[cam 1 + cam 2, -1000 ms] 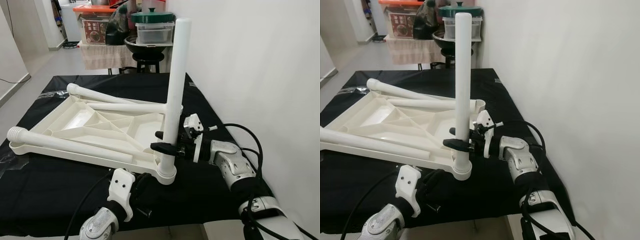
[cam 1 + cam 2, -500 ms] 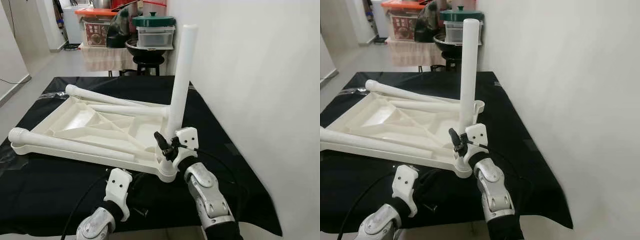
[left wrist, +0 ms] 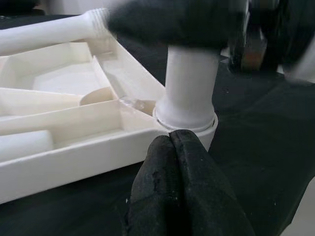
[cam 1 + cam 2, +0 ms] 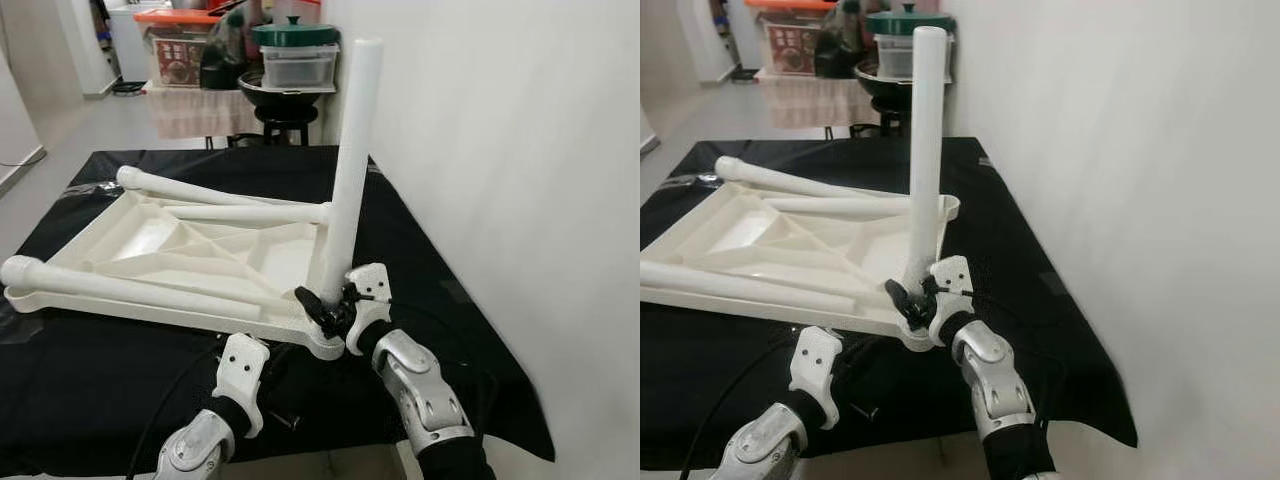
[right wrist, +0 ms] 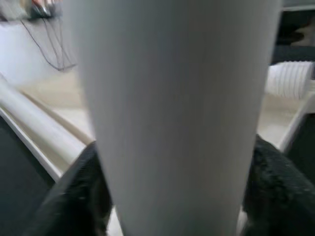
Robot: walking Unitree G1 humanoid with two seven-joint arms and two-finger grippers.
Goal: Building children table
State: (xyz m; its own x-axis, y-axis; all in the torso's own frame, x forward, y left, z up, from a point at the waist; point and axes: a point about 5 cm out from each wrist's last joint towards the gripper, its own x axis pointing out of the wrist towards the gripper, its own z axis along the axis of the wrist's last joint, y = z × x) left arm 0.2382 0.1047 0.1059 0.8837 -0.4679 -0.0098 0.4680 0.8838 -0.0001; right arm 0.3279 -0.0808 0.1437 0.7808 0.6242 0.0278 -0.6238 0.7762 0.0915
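A white children's tabletop (image 4: 150, 240) lies upside down on a black-covered table (image 4: 440, 340). One white leg (image 4: 350, 170) stands in its near right corner socket (image 3: 189, 125), leaning slightly. My right gripper (image 4: 325, 310) is shut on the base of this leg, and its black fingers (image 5: 78, 196) sit on either side of the tube. Three more legs lie on the tabletop, one along the near edge (image 4: 130, 290) and two across the far side (image 4: 215, 195). My left gripper (image 3: 170, 140) is shut and holds nothing, low in front of the corner socket at the tabletop's near edge.
A white wall (image 4: 520, 150) runs close along the table's right side. Behind the table stand a stool with a black pan and a green-lidded container (image 4: 295, 60), and a cloth-covered stand with an orange-lidded box (image 4: 185, 45). A small dark part (image 4: 285, 420) lies near the front edge.
My right arm has swung from the leg's right side round to its near side, and the gripper now holds lower, at the base. The left gripper has stayed put.
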